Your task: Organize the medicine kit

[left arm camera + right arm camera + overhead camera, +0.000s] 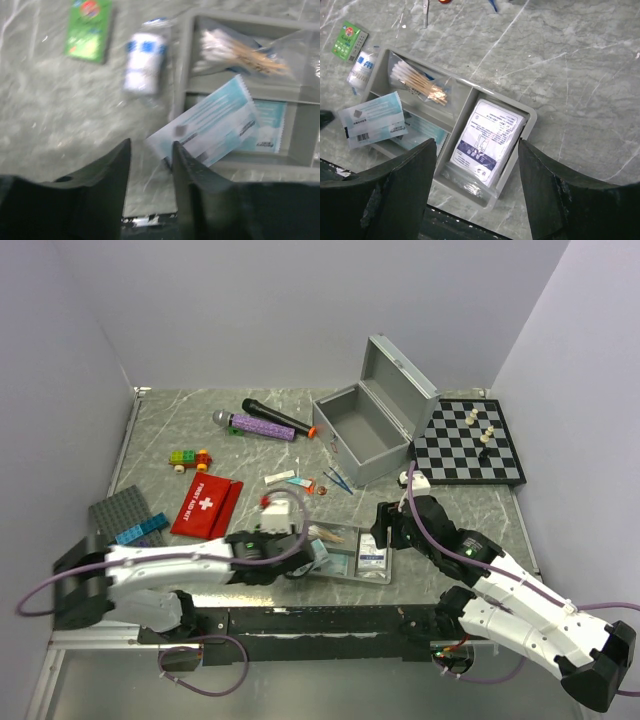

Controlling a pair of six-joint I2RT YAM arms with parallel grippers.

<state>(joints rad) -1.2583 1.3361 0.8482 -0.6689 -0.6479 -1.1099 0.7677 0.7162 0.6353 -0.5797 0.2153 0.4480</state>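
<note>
- At the far left of the marbled grey table (240,460) lies a dark grey studded plate (120,510). Just right of it, and apart from it, lies a flat red fabric pouch (205,504) with a white cross.
- A small green packet (89,30) and a white-and-blue wrapped roll (144,62) lie on the table just outside the tray's left wall.
- The left gripper (150,145) sits low at that wall. Its black fingers are parted, with bare table in the gap, and pinch nothing.
- A teal-and-white paper sachet (372,120) straddles the tray's left rim, one corner just beside the left gripper. Whether they touch I cannot tell.
- The grey divided tray (532,116) rests at the table's near edge, between the two grippers.
- Its far-left compartment holds a clear bag of cotton swabs (417,82).
- Its near-left compartment holds a second teal sachet (422,132).
- Its long right compartment holds a white packet with blue print (487,137).
- The right gripper (476,145) hovers over the tray's right part, fingers spread wide and empty.
- The boxy silver-grey metal case (375,430) stands towards the back, well apart from the tray, with its lid raised.
- A black-and-white chessboard (468,445) with a few pieces lies just right of the case.
</note>
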